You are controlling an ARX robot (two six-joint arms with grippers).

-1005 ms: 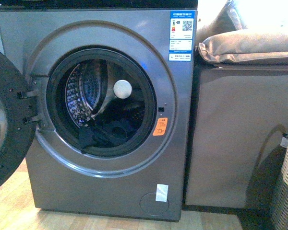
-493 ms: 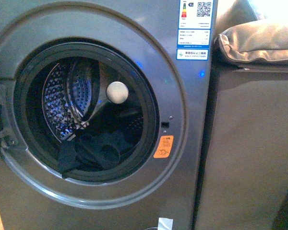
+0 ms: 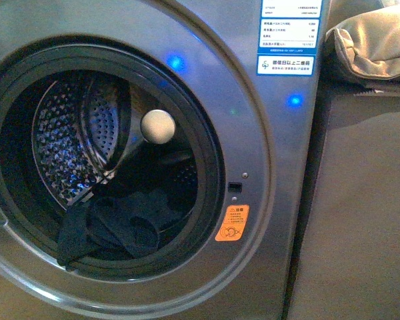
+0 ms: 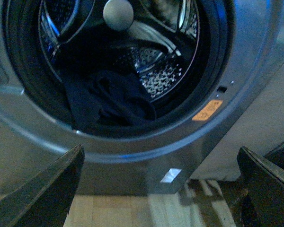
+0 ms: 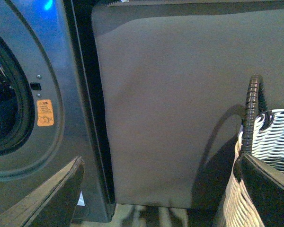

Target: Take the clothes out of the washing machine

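As its round porthole gapes open, one large grey metallic front-loading washing machine (image 3: 273, 167) fills the front view. One small heap of dark navy soft fabric clothes (image 3: 120, 223) lies low in the perforated steel drum (image 3: 67, 133), against the front seal; separate garments can't be counted. One pale round ball (image 3: 157, 127) shows above the heap. One orange sticker (image 3: 232, 223). One woven grey-white basket (image 5: 270, 137) stands off to the right. Left gripper (image 4: 159, 156) and right gripper (image 5: 159, 161): jaws spread wide, holding nothing.

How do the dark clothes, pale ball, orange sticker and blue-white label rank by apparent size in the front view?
1. dark clothes
2. blue-white label, though its top is cut off
3. pale ball and orange sticker: they look alike, and the ball sits farther back, so unranked
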